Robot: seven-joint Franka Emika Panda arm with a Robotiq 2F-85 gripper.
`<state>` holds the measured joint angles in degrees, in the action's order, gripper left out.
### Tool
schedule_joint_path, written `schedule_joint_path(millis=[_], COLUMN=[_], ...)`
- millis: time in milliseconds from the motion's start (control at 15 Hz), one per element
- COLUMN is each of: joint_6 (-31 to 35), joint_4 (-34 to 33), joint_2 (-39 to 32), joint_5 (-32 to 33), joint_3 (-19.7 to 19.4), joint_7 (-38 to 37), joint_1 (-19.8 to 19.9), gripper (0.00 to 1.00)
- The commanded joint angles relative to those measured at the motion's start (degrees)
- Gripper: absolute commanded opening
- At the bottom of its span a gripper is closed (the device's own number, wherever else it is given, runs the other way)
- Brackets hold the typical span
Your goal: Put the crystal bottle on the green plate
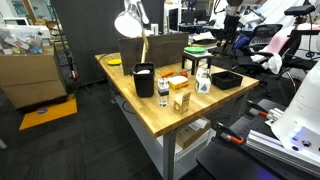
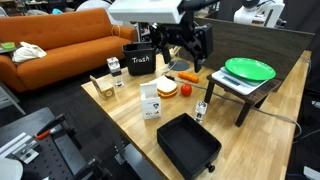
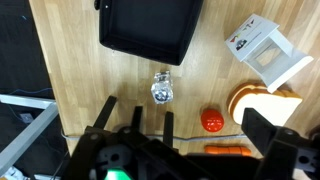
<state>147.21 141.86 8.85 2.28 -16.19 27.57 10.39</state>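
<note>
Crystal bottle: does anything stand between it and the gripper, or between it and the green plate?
Nothing visible blocks either. In the wrist view only bare table lies between the open gripper and the crystal bottle. The green plate sits higher, on a raised stand beside the bottle; only its edge must be cleared.

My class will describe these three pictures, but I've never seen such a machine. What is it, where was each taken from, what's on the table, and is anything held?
It is a robot arm over a wooden table. Two pictures come from cameras standing to the side; the third looks down from the wrist. Its gripper has its fingers open and holds nothing. Below it stands the crystal bottle, near a black tray, a tomato, bread and a carton. The green plate sits on a small stand.
</note>
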Motion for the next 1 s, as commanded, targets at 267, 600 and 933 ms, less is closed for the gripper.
schedule_joint_path(millis=[267,600,933], joint_6=[-2.8,-1.1,-1.7], joint_4=[-11.6,-14.4,-15.9], joint_2=[-15.5,-19.8,-21.0], joint_5=[-12.7,-9.9,-9.9], joint_3=[0.3,2.8,3.2], joint_7=[15.9,14.0,14.2], joint_1=[1.2,3.5,4.0], gripper=[1.00,1.00,1.00])
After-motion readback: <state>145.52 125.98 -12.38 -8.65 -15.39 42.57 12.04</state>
